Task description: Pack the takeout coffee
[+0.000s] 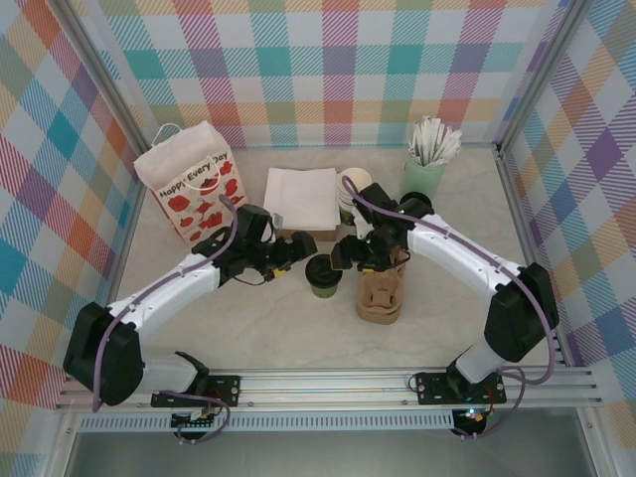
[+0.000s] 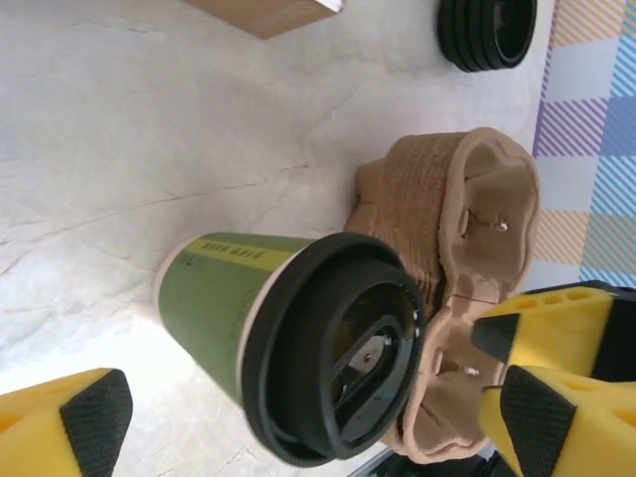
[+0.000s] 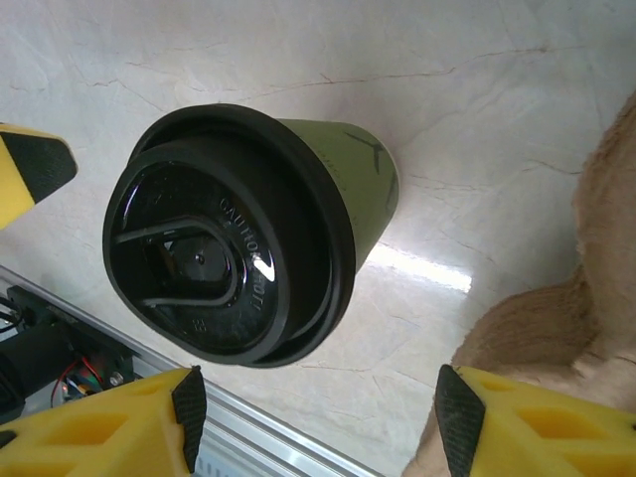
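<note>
the takeout coffee cup (image 1: 323, 275) is standing upright on the pale marble table (image 1: 248, 328), near the middle, wearing a black lid over its olive-green wall. a brown pulp cup carrier (image 1: 381, 293) is lying just beside it, on the right arm's side, and the cup is not sitting in it.

the left pincer (image 2: 318, 417) is hovering at the cup from the left with its jaws wide apart. in the left wrist view its black pads (image 2: 94, 417) are sitting at the two lower corners, with the lidded cup ahead and between them, and they are not touching it. the right pincer (image 3: 323, 409) is facing the cup from the other side, also apart. its pads (image 3: 189, 402) are flanking the space below the lid and are not touching the cup.

toward the back of the table, a white gift bag (image 1: 194, 189) with red flowers is standing at the left, a stack of white napkins (image 1: 301, 196) is lying in the middle, a nested stack of paper cups (image 1: 350, 187) is standing beside them, and a pale green tumbler (image 1: 424, 177) of white sticks is standing at the right. a stack of black lids (image 2: 487, 30) is showing in the left wrist view, beyond the carrier.
</note>
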Motion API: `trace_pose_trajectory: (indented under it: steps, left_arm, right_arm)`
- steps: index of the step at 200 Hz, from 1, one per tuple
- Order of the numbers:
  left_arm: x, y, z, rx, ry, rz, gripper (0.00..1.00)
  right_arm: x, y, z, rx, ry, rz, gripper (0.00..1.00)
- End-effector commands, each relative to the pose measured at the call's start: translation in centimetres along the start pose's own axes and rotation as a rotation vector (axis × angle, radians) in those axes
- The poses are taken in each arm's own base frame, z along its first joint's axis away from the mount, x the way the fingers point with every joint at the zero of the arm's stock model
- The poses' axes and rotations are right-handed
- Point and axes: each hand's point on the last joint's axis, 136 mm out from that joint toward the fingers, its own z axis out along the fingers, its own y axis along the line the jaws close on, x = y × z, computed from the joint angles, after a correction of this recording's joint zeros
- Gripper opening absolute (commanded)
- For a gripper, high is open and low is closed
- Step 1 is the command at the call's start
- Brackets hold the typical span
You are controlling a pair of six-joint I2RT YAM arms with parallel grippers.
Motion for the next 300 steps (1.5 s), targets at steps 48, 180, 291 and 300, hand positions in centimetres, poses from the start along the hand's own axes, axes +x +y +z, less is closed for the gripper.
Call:
trace_pose_trajectory:
  steps: [48, 180, 291, 300]
  left_arm:
    - [-0.1, 1.7, 2.0, -0.074, 0.050, 0.010, 0.84]
    - [2.0, 5.6, 2.7, -0.170, 0.097, -0.017, 0.76]
    - [0.8, 3.0, 2.0, -0.097, 0.059, -0.003, 0.76]
    - [0.2, 2.1, 1.5, -0.086, 0.044, 0.009, 0.78]
  right_arm:
    - [-0.5, 1.1, 1.3, -0.034, 0.043, 0.029, 0.61]
    - [2.0, -2.1, 3.9, 0.151, 0.188, 0.046, 0.51]
    - [0.6, -1.2, 1.6, 0.153, 0.102, -0.038, 0.59]
    - [-0.1, -0.2, 0.9, 0.121, 0.068, -0.058, 0.63]
